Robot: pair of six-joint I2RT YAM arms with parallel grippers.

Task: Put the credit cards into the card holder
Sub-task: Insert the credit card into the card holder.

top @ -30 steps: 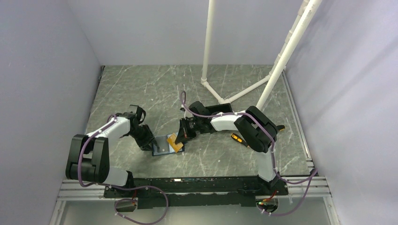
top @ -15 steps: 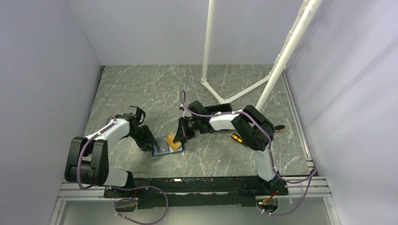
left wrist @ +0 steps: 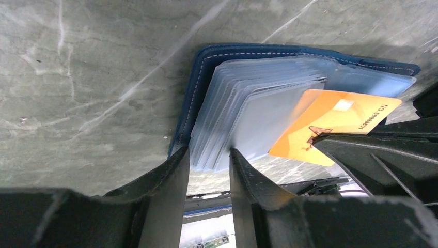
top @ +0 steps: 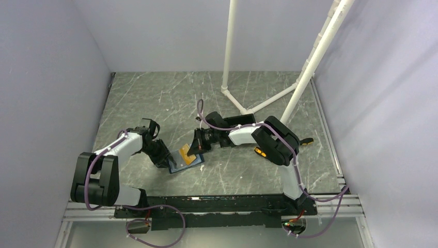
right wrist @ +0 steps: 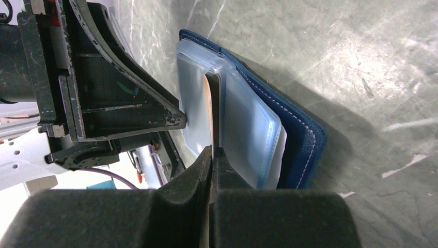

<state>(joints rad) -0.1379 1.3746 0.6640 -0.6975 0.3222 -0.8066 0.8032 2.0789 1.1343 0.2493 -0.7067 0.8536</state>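
Note:
The card holder lies open on the table, dark blue with a fan of clear sleeves. My left gripper is closed on the near edge of those sleeves, one finger by the blue cover. An orange-gold credit card is pinched in my shut right gripper. Its leading corner sits among the sleeves. In the right wrist view the card shows edge-on, standing between two sleeves. A whitish card is in view in a sleeve.
An orange-handled screwdriver lies under the right arm's elbow. A white pipe frame stands at the back of the table. Grey walls close in left and right. A metal rail runs along the near edge.
My right gripper has carried the orange card leftward, further over the card holder and into its sleeves. The left gripper has stayed at the holder's edge.

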